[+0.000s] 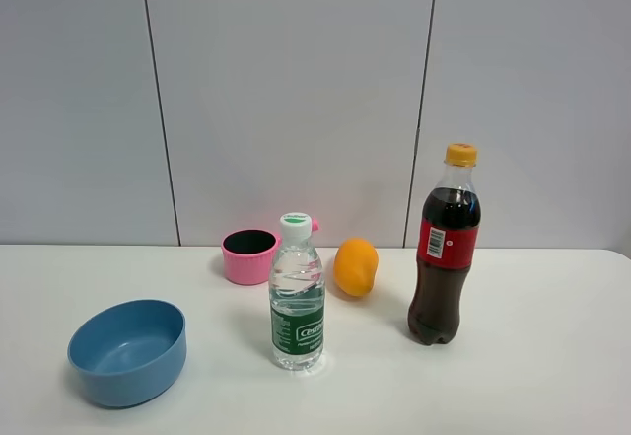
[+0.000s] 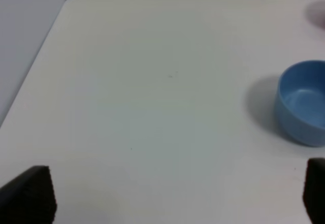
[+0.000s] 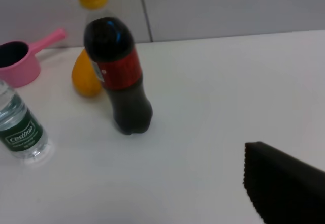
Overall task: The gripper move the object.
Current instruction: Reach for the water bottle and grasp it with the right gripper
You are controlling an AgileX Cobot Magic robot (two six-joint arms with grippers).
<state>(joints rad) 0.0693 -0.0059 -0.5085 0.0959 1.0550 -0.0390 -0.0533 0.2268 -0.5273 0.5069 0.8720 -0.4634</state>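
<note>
In the high view we find the water bottle [image 1: 297,297] upright just below the centre of the frame, on the white table [image 1: 532,376], with its cap on and its green label facing us. It touches nothing. The pink cup [image 1: 248,255] sits behind it toward the wall, the orange fruit [image 1: 356,266] behind and to its right, the cola bottle [image 1: 444,248] well apart at centre right, and the blue bowl [image 1: 128,351] at lower left. We judge this spacing leaves open table on either side of the bottle, so fingers could close round its body without knocking a neighbour. Neither arm shows in the high view, but the right one is already on the move. The left gripper [image 2: 177,176] is spread wide, its two black fingers [image 2: 28,196] far apart with only bare table between them and the bowl off to one side; it holds nothing. Of the right gripper [image 3: 284,186] we see just one dark finger, but it is spread wide. Its camera looks toward the cola bottle and the water bottle, which stands off to the left, partly cut off by the frame. The taller cola bottle stands to its right, and we think a reach from that side risks brushing it.
</note>
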